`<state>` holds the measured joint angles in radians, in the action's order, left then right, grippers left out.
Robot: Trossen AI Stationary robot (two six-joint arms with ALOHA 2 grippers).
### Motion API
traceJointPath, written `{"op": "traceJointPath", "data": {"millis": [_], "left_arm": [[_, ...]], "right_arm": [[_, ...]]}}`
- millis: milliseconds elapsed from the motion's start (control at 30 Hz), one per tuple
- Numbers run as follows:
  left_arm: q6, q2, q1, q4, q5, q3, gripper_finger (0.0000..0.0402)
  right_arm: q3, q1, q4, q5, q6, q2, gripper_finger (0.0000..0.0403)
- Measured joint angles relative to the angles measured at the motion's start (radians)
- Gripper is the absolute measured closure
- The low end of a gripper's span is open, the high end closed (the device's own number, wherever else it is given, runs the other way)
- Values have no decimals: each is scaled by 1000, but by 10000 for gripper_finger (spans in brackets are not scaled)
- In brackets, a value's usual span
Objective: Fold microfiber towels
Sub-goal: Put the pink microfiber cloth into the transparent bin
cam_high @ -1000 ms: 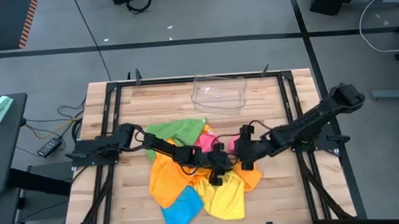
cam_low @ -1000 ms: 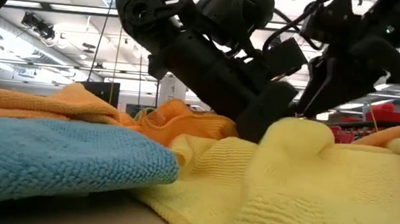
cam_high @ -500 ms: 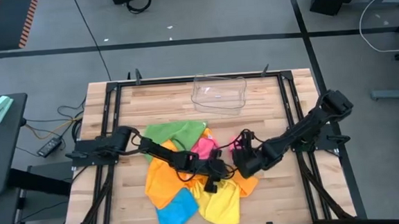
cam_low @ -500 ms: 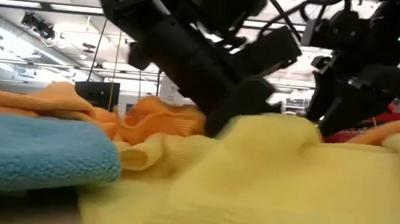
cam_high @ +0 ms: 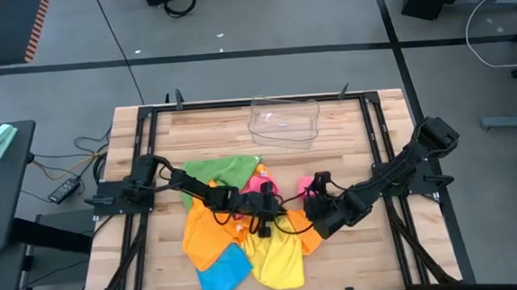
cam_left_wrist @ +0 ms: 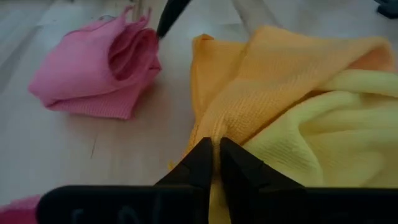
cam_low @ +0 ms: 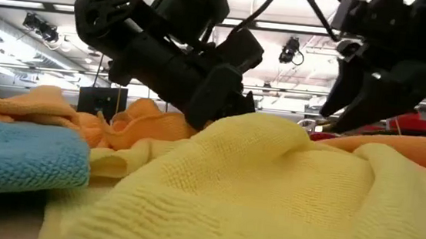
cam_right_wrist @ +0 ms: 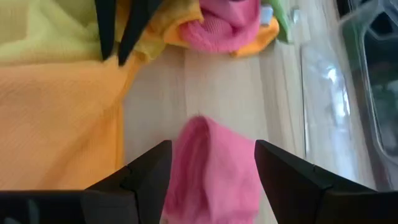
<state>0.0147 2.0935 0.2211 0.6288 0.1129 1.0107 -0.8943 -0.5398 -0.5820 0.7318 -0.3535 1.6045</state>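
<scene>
Microfiber towels lie heaped at the table's middle: green [cam_high: 224, 171], orange [cam_high: 203, 231], blue [cam_high: 221, 273], yellow [cam_high: 279, 261] and two pink lumps [cam_high: 261, 183] [cam_high: 304, 188]. My left gripper [cam_high: 265, 220] [cam_left_wrist: 215, 157] sits low on the heap where orange [cam_left_wrist: 273, 74] meets yellow [cam_left_wrist: 323, 124], shut on cloth. My right gripper [cam_high: 311, 203] [cam_right_wrist: 214, 177] stands open, slanting down over the right-hand pink lump [cam_right_wrist: 214, 168], which shows between its fingers. My left gripper pinches a bunched ridge of the orange towel [cam_left_wrist: 217, 134] between its two fingers. It comes slanting down from the table's left. Yellow cloth lies against the same spot; I cannot tell whether it is caught too. Both towels rest on the table. My right gripper: I cannot tell whether its fingers touch the pink lump.
A clear plastic tray [cam_high: 284, 122] stands at the far middle of the table. Bare wood lies around the heap on the left, right and far sides. Black frame rails [cam_high: 146, 152] run along the table's left and right edges.
My left gripper has drawn back toward the table's left and a little toward the far edge, and the orange, yellow and blue towels have slid left with it, the yellow bunching up. My right arm has shifted only slightly, its gripper rolling over the pink lump.
</scene>
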Motion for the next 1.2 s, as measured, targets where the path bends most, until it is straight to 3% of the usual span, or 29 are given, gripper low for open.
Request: {"op": "traceJointPath", "data": {"millis": [200, 433, 1033, 1200], "left_arm": [[0, 0, 1, 22, -31, -2, 360], [-8, 0, 2, 43, -142, -2, 369], [-24, -1, 8, 40, -146, -1, 372], [-25, -1, 8, 40, -146, -1, 364]], "right_arm": [[1, 14, -8, -4, 21, 21, 164], [15, 23, -8, -19, 12, 40, 164], [86, 21, 76, 0, -58, 156, 164], [93, 22, 70, 8, -65, 157, 192]]}}
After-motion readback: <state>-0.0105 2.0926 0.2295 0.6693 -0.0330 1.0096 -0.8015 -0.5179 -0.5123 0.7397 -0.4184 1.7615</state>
